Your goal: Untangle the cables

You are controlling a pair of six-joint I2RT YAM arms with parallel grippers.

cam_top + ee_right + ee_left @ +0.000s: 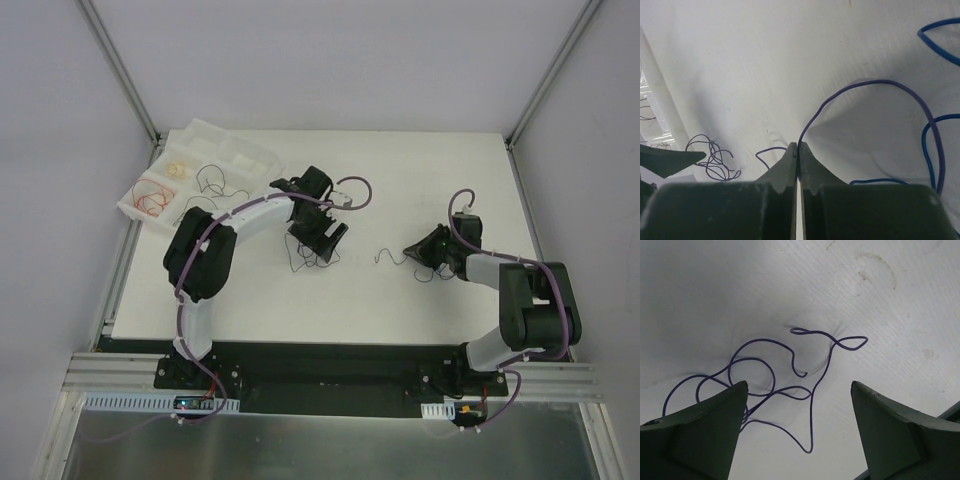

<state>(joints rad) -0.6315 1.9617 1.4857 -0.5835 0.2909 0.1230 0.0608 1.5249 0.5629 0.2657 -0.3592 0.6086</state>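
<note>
A loose tangle of thin dark purple cables [770, 375] lies on the white table, seen in the top view as a dark tangle [305, 262]. My left gripper [799, 386] hovers just over it, jaws wide open and holding nothing; it sits left of centre [320, 238]. My right gripper [798, 146] is shut on one purple cable [875, 82], which arcs away to the right. In the top view this gripper [414, 250] is right of centre, and the cable's free end [385, 256] curls toward the tangle. Dark blue cables [940, 47] lie beside it.
A white compartment tray [205, 127] stands at the back left, holding red wires [152, 203], yellowish wires [178, 168] and black wires [215, 180]. The table's left edge runs close beside the tray. White walls enclose the table.
</note>
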